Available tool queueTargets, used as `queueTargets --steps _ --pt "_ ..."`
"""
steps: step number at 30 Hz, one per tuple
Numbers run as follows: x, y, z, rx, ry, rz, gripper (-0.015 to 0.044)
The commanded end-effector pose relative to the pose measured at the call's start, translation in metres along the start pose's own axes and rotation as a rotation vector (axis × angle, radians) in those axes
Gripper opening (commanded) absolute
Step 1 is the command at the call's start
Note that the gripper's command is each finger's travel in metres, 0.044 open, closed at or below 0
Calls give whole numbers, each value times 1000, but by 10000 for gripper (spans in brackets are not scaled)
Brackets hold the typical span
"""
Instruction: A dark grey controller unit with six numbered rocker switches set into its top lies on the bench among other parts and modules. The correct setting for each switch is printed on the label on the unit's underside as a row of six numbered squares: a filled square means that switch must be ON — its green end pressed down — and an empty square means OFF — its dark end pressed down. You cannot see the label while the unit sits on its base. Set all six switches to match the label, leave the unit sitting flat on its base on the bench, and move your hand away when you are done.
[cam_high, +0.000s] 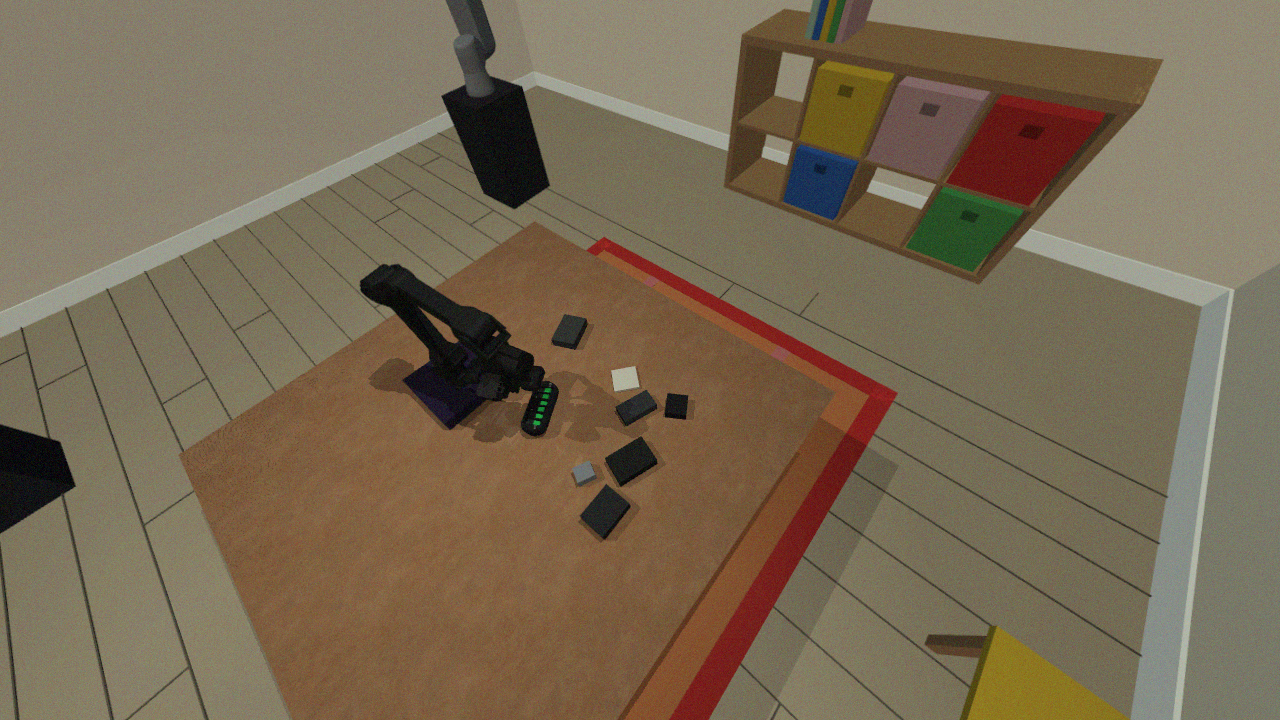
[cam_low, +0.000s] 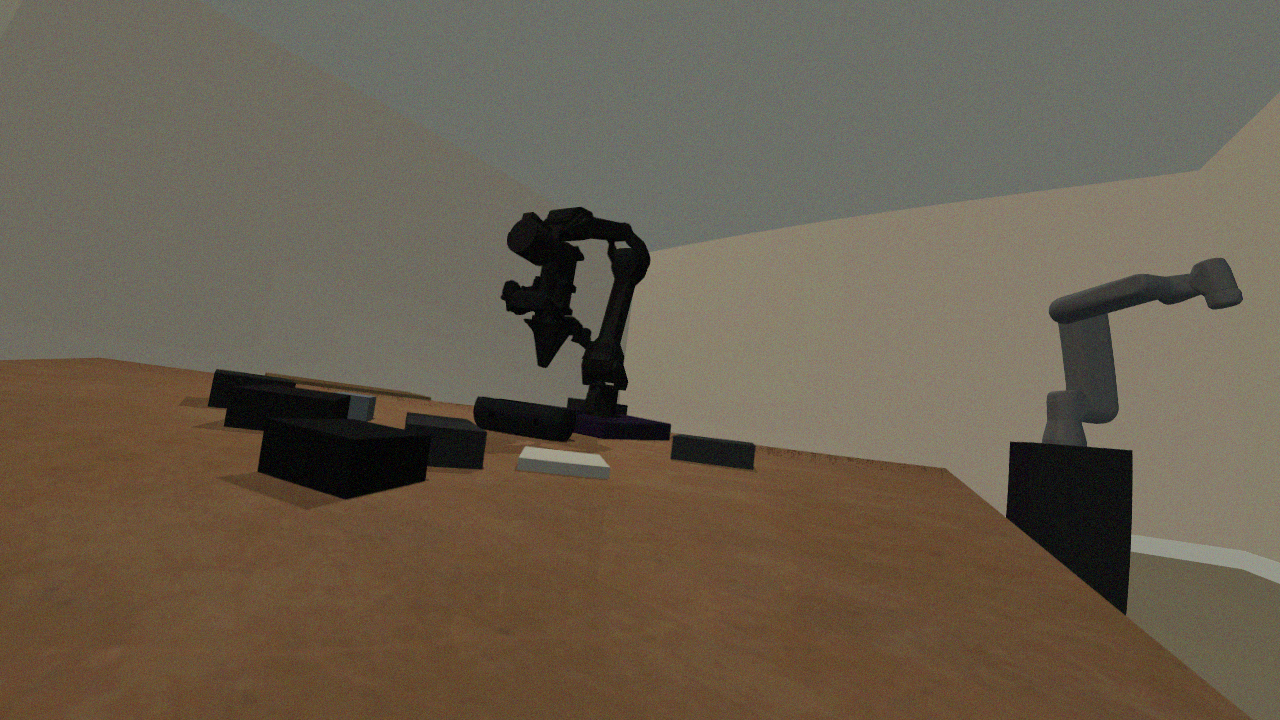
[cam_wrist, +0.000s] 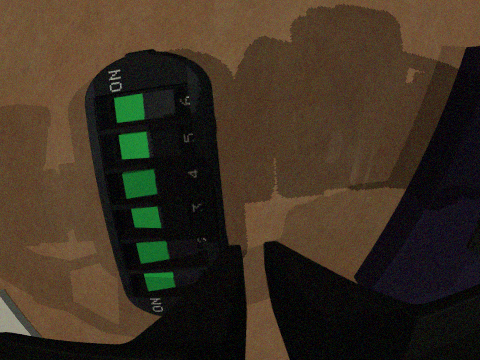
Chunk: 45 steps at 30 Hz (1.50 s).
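The dark grey controller unit lies flat on its base on the brown bench, close to my arm's base. Its six rocker switches face up in a row, numbered 6 at the far end, each with a green end toward the ON marks. I cannot tell which ends are pressed down. My gripper hangs a little above the bench beside the unit's near end, next to the low-numbered switches. Its fingers are nearly together with a thin gap and nothing between them. The underside label is hidden.
A white tile and several dark modules lie right of the unit, with a small grey block. My purple base plate is just left. A grey arm on a black pedestal stands off the bench.
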<state>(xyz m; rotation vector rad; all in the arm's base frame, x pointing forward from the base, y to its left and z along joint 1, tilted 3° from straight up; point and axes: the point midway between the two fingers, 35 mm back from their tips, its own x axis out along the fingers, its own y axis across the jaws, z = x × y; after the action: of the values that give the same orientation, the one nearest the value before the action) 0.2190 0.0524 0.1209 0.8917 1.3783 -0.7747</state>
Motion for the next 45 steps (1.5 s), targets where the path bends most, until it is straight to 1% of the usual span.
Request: queueTargets --steps 1,7,24,26,28,33,35,42,43,45 --pt "0 0 0 -3 1 -2 0" --pt "0 0 0 -3 1 -2 0" --pt "0 0 0 0 0 0 440" --pt "0 0 0 0 0 0 440" --pt "-7 1 0 0 0 0 387" --pt "-63 0 0 0 0 0 256" --pt "-78 -2 0 0 0 0 204" --pt "-80 -2 0 0 0 0 20" --pt "-80 -2 0 0 0 0 0" --pt "-80 -2 0 0 0 0 0"
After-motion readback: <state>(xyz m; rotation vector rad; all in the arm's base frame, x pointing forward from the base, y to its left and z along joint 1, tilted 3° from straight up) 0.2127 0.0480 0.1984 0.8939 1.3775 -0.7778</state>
